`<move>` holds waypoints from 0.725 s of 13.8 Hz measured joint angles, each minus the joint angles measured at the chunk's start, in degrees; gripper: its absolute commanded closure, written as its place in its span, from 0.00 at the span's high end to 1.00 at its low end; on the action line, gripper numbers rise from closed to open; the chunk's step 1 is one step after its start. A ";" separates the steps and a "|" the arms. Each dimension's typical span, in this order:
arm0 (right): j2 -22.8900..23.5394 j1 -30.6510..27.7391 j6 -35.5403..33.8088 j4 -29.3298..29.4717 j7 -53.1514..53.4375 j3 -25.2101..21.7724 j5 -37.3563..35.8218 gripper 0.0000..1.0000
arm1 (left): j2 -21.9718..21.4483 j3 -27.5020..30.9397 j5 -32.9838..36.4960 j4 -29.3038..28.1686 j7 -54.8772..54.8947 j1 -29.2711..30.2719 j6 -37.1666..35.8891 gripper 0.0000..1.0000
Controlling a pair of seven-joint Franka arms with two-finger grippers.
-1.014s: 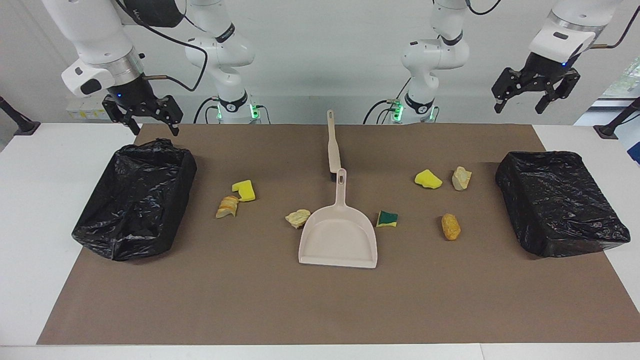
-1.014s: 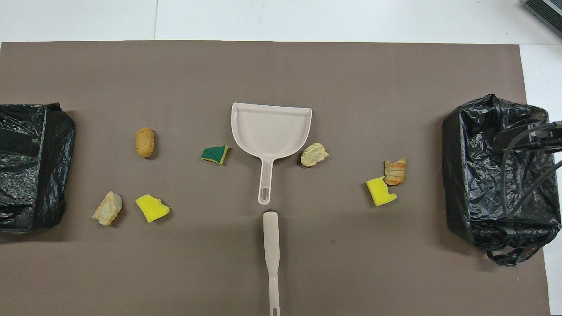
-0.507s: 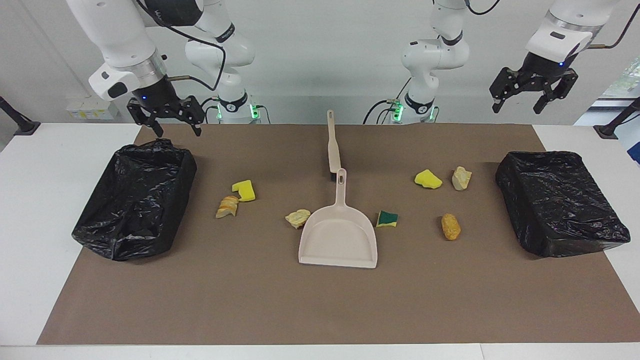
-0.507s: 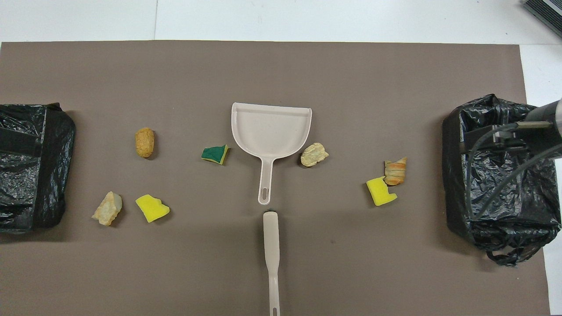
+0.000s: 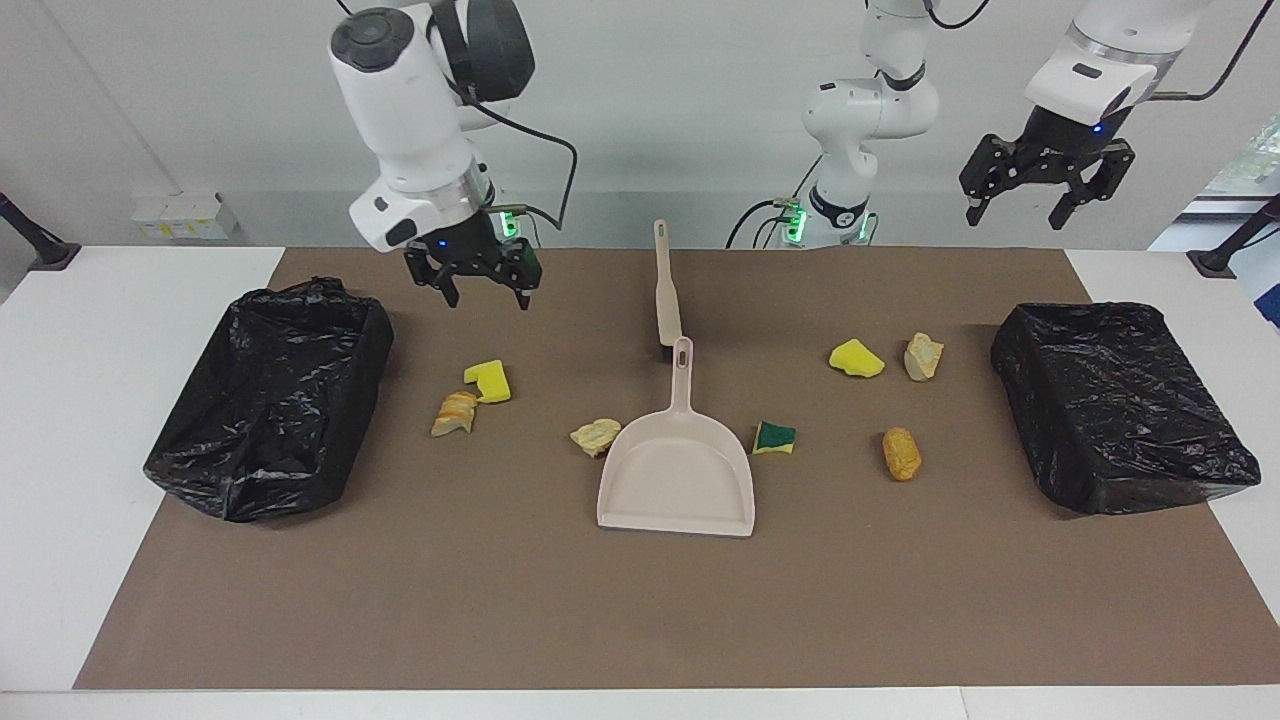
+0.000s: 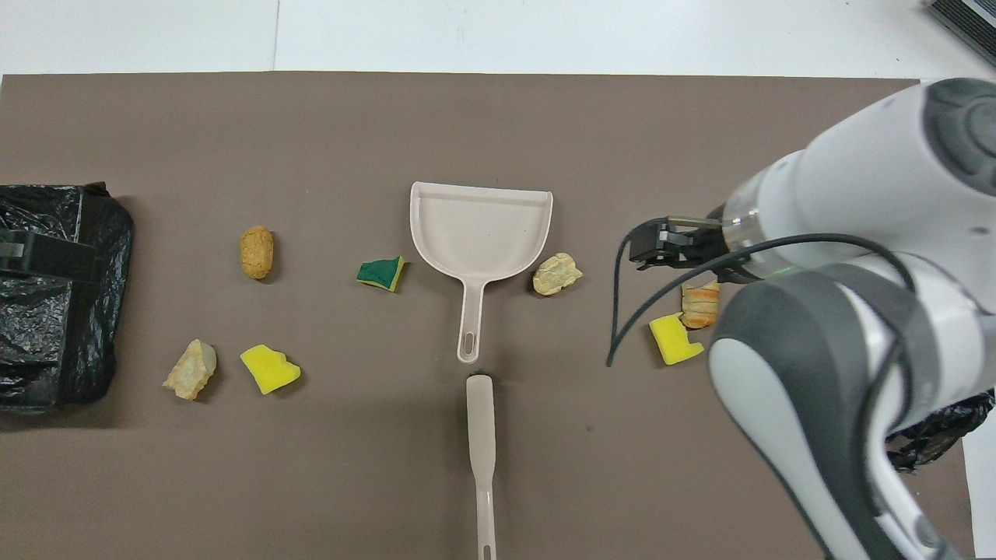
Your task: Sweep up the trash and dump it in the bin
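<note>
Overhead, right hand [image 5: 483,288] open, empty, above mat near yellow sponge [image 5: 488,380], left hand [image 5: 1032,195] open, raised high over mat's edge.

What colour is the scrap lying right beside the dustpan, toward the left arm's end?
The scrap is dark green on top with a yellow edge, clearest in the overhead view.

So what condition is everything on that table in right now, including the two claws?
Dustpan: flat on the mat, empty.
Brush: lying flat, untouched.
Bin at the right arm's end: lined, open.
Bin at the left arm's end: lined, open.
Trash: seven scraps loose on the mat.
Right gripper: open, empty, raised.
Left gripper: open, empty, raised.
</note>
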 measured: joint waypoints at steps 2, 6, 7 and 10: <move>3.02 3.70 3.79 -0.03 6.15 0.00 -0.01 1.00 | -0.57 -0.46 -0.17 -1.37 0.00 -0.44 0.26 1.00; 8.39 9.13 8.75 0.22 14.77 -0.02 -0.05 1.00 | -2.98 -0.70 -1.45 -7.98 -0.07 -5.06 0.79 1.00; 9.89 10.40 9.20 0.65 16.68 -0.03 -0.07 1.00 | -4.33 -0.77 -2.76 -11.18 -0.28 -6.79 2.12 1.00; 15.32 14.33 9.44 3.93 20.22 -0.10 -0.39 1.00 | -10.12 -0.95 -6.00 -22.90 -3.19 -11.86 7.58 1.00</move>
